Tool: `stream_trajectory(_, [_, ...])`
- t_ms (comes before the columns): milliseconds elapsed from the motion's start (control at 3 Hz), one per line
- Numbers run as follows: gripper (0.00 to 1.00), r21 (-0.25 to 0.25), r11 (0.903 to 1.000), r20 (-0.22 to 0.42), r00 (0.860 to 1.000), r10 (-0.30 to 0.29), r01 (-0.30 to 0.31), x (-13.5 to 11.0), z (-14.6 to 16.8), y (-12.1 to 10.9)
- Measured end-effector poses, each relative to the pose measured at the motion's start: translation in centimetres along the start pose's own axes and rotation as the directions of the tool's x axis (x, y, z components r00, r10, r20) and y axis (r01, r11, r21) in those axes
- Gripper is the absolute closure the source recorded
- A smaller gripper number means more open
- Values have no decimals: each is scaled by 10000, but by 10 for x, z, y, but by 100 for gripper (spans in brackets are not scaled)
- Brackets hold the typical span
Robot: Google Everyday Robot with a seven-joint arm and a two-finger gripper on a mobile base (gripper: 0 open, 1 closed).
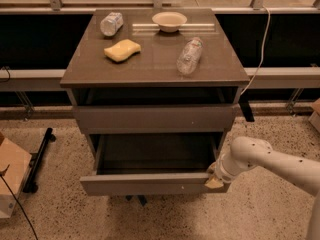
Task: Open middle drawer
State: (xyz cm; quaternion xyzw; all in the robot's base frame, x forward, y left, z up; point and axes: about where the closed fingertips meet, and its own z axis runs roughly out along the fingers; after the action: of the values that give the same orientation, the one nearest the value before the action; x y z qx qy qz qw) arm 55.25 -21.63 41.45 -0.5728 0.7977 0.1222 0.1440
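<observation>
The gripper (215,180) hangs low at the cabinet's (150,70) right front. Above and left of it lie a nearer bottle (190,55), a yellow sponge (122,50), a bowl (169,20) and a farther bottle (111,23); far left, a cardboard box (10,180).

I see the middle drawer (150,184) standing well out from the cabinet (75,79), its wide, plain grey-brown front without a handle and level across my view, set forward of the taller drawer front above it. Its shallow inside is open to me from above, dark, with thin side walls running back into the cabinet body, and a tiny pale speck shows on the front, right of centre. The gripper (214,180) is at the right end of that front, touching its corner.
</observation>
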Motion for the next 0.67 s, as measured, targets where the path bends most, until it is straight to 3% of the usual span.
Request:
stream_trajectory(333, [0, -6, 10000, 0, 10000, 5, -5, 0, -1, 0])
stream_trajectory(667, [0, -672, 9957, 26, 9979, 644, -641, 29, 2, 36])
